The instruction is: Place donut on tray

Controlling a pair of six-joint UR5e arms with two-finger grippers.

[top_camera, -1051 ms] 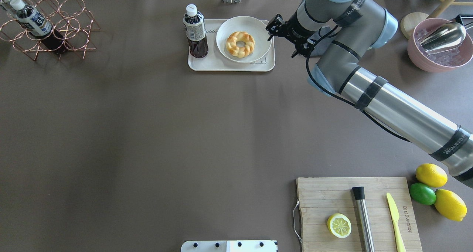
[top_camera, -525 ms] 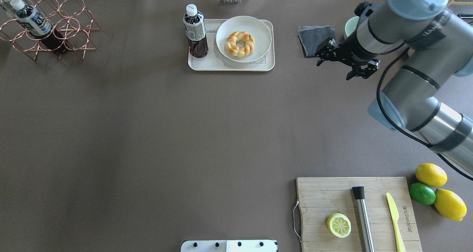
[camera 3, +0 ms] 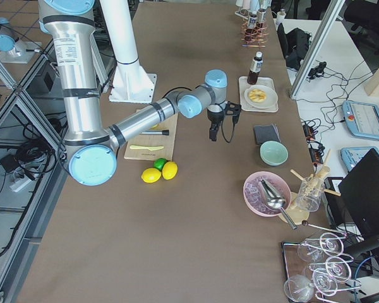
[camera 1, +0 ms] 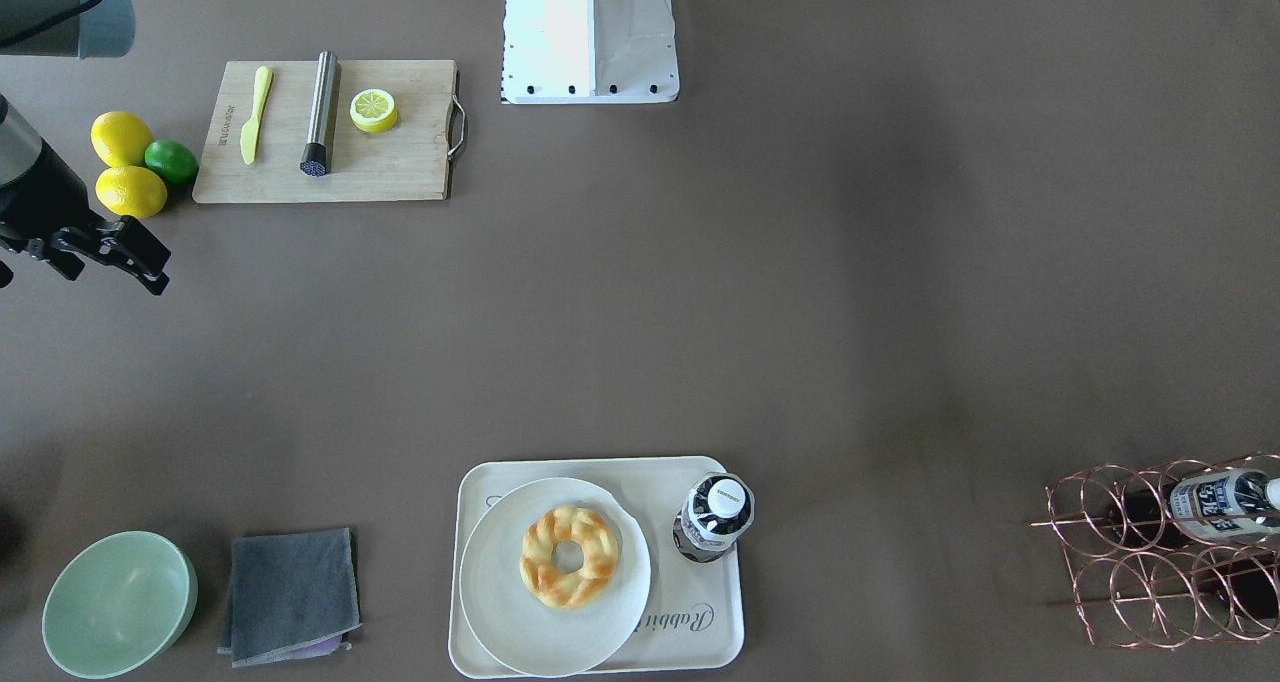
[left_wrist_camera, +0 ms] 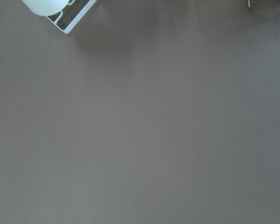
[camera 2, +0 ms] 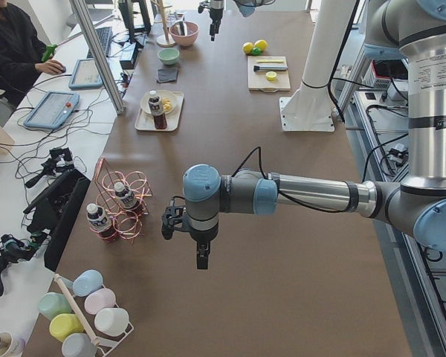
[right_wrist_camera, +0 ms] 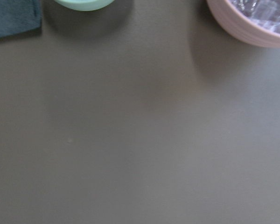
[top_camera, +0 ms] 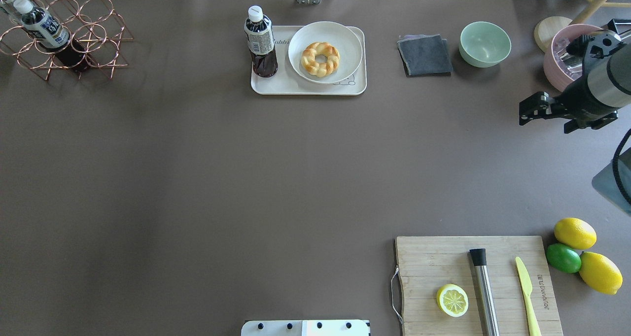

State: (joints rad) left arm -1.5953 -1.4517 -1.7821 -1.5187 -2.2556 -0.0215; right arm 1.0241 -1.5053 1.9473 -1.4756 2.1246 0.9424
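The braided golden donut (top_camera: 320, 59) lies on a round white plate (top_camera: 345, 35), which sits on the right part of the cream tray (top_camera: 281, 85) at the table's far middle. They also show in the front view: donut (camera 1: 568, 556), plate (camera 1: 500, 602), tray (camera 1: 690, 642). My right gripper (top_camera: 528, 110) hangs empty and open far to the right of the tray, near the pink bowl; it also shows in the front view (camera 1: 155, 267). My left gripper (camera 2: 184, 245) shows only in the exterior left view, near the wire rack, and it is empty.
A dark bottle (top_camera: 260, 40) stands on the tray's left part. A grey cloth (top_camera: 425, 55), a green bowl (top_camera: 485, 44) and a pink bowl (top_camera: 559, 60) lie right of the tray. A cutting board (top_camera: 429, 262) with a lemon half is near right. A copper wire rack (top_camera: 69, 35) is far left.
My right arm has swung away from the plate's right rim, to the right and nearer, uncovering the cloth and the green bowl. The donut, plate and tray have not moved.
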